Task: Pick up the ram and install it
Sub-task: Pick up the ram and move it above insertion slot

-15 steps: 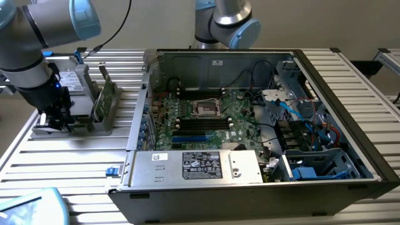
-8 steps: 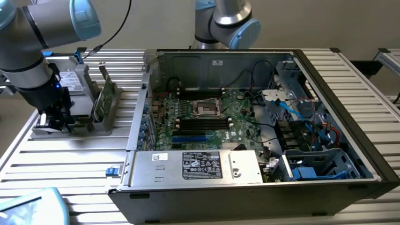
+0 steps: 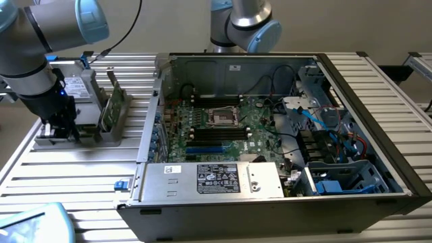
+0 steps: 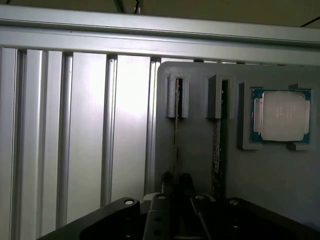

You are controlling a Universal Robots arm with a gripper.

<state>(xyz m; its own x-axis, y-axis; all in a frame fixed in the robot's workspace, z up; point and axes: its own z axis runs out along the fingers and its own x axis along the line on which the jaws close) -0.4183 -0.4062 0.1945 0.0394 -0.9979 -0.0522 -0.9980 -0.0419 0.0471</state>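
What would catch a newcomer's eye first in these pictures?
The open computer case dominates the exterior view's middle and right, its green motherboard bare. On that view's left, the claw is down at a grey holder. In the wrist view a silver processor sits in the holder's recess, beside slots holding thin boards on edge.

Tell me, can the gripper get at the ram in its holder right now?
Probably yes: the gripper sits right over the ram, which stands on edge in the gray holder slot, with nothing between them.
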